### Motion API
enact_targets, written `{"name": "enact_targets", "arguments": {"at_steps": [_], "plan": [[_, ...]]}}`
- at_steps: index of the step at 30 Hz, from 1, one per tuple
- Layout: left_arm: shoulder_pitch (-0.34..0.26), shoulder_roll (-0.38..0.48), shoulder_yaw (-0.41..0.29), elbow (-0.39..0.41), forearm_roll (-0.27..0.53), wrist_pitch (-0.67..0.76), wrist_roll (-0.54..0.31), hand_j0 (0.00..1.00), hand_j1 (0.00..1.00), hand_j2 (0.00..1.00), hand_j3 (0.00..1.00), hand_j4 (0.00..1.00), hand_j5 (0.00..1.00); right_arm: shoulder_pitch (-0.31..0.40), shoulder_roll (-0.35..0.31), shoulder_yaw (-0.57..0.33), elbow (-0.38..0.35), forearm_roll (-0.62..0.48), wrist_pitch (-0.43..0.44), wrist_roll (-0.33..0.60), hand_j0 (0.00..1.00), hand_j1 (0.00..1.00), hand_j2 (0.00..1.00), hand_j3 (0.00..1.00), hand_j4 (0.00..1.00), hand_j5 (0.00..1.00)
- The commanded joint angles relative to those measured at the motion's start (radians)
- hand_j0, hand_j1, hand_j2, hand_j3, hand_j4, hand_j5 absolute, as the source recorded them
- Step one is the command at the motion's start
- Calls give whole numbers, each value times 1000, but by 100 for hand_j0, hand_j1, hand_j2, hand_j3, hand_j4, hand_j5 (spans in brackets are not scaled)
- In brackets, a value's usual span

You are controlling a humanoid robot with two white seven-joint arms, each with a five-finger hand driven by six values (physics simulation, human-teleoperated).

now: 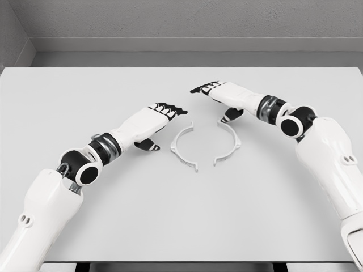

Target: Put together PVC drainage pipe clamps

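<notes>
between the open hands, seemingly untouched, lie two clamp halves (205,146).

Two white clamp halves between the hands, left clamp half (182,148) nearer the left hand (152,122), right clamp half (228,144) just below the right hand (224,93), one grey table (85,96) were there
</notes>
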Motion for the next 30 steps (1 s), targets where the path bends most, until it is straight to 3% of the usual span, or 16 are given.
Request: {"name": "enact_targets", "arguments": {"at_steps": [1, 30], "plan": [[0, 0, 1, -1, 4, 1, 1, 100, 100, 100, 100, 100, 100, -1, 0, 4, -12, -5, 1, 1, 100, 100, 100, 100, 100, 100], [3, -20, -1, -8, 4, -1, 1, 100, 100, 100, 100, 100, 100, -5, -11, 10, -20, -2, 2, -8, 100, 100, 100, 100, 100, 100]]}}
